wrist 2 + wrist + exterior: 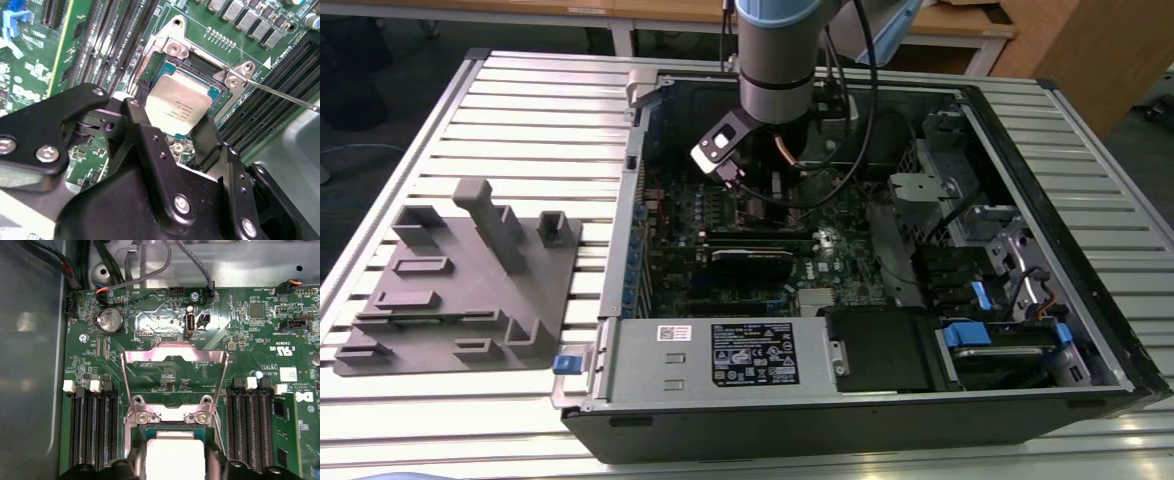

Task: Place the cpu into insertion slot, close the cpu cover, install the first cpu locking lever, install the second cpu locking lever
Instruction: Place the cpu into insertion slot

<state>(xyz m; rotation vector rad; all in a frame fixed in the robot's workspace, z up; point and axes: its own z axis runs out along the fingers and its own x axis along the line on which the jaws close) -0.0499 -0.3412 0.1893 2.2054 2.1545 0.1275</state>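
The cpu (180, 102) is a thin, stiff, light square. Its metal top is sturdy but slick, while its underside and the contacts of the insertion slot (200, 59) beneath it are likely delicate. So you want it held by two opposite edges only, kept level, with no pressing down.

That is how the claw (170, 117) has it. The black fingers (136, 112) sit against opposite sides of the chip and are clamped on it, as far as I can judge. The chip is right at the slot, but whether it is fully seated I cannot tell.

Just beyond, the cpu cover (175, 355) stands hinged open, and a thin locking lever (280, 94) sticks out unlatched beside the slot.

All of this lies on the green motherboard (90, 365), in the far part of the open computer case (854, 425), which rests on the slatted table (520, 100).
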